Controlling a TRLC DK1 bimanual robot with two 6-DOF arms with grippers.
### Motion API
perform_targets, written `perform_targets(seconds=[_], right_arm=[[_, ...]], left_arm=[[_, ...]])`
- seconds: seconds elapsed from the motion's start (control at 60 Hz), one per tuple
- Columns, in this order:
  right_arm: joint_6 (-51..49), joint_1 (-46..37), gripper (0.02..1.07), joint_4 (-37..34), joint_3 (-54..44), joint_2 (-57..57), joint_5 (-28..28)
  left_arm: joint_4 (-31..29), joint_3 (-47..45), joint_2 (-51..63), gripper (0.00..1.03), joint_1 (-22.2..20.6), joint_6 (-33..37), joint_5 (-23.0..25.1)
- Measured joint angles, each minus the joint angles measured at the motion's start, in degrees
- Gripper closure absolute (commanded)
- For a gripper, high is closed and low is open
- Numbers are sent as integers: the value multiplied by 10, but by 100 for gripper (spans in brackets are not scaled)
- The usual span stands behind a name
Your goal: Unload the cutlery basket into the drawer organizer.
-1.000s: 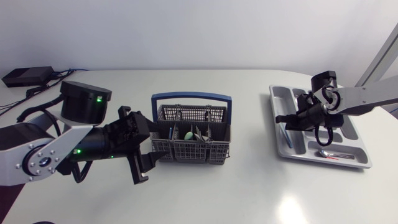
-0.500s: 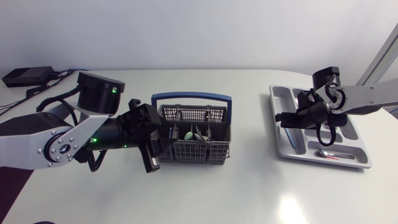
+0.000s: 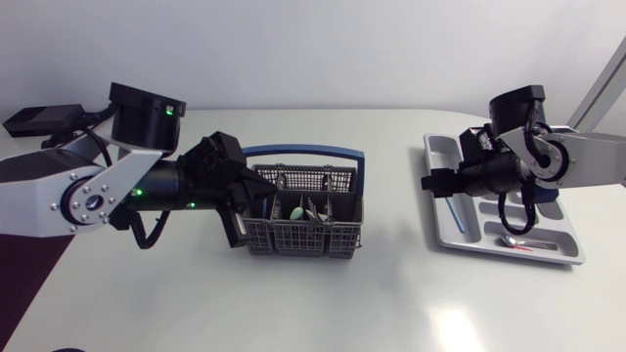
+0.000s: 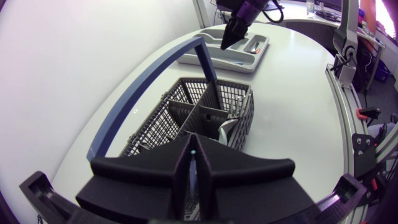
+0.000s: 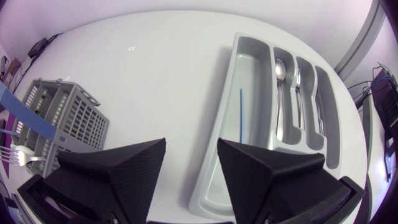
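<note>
The grey cutlery basket (image 3: 303,223) with a blue handle (image 3: 301,152) stands mid-table, cutlery upright inside. My left gripper (image 3: 246,207) is at its left end, shut on a thin pale cutlery handle (image 4: 194,167). In the left wrist view the basket (image 4: 205,112) lies just ahead of that gripper (image 4: 194,149). The grey drawer organizer (image 3: 569,256) sits at the right. Over its left compartment hangs my right gripper (image 3: 432,183), open and empty (image 5: 191,146). Under it, in the organizer (image 5: 249,43), lies a thin blue stick (image 5: 241,115). Fork tines (image 5: 18,151) show at the basket's (image 5: 62,118) far end.
A spoon (image 5: 281,68) and more cutlery (image 5: 297,81) lie in the organizer's narrow compartments. A spoon (image 3: 509,240) rests in its front compartment. A black box (image 3: 39,119) with cables sits at the far left corner.
My left gripper moved right and up to the basket's left end and shut there. My right gripper opened above the organizer's left compartment and shifted slightly left.
</note>
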Motion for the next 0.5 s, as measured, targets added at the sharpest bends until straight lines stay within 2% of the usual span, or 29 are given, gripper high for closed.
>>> perform_targets(seconds=[0.5], right_arm=[[-5, 56, 43, -5, -34, -66, 9]], left_arm=[[-78, 44, -50, 100, 12, -22, 17]])
